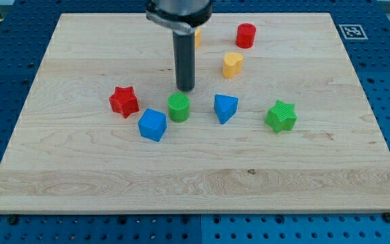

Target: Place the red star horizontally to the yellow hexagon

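Note:
The red star [124, 101] lies at the board's left of centre. A yellow block [196, 36], which may be the hexagon, is mostly hidden behind the arm at the view's top. My tip [185, 89] rests just above the green cylinder [179, 107], to the right of the red star and well below the hidden yellow block. A yellow heart-shaped block [233, 64] lies to the tip's upper right.
A blue cube [152, 125] sits below and right of the red star. A blue triangular block [225, 108] and a green star [281, 116] lie to the right. A red cylinder [246, 35] stands at the top. The wooden board [80, 190] rests on a blue pegboard.

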Tool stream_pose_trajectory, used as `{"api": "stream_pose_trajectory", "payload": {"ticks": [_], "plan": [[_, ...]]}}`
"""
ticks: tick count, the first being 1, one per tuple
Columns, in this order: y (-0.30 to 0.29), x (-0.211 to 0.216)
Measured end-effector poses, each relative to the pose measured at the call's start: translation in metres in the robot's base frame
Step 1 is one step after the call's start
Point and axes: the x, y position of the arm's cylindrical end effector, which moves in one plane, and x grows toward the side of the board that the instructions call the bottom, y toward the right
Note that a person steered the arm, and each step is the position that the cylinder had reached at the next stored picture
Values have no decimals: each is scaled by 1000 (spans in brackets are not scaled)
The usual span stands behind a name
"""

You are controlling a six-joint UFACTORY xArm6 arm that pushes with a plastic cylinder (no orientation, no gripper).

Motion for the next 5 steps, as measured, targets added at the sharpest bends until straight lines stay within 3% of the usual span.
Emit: {"api": "stream_pose_trajectory", "payload": {"ticks": [2, 3, 5], "plan": [[-140, -13], [-181, -3], [-104, 78]]}}
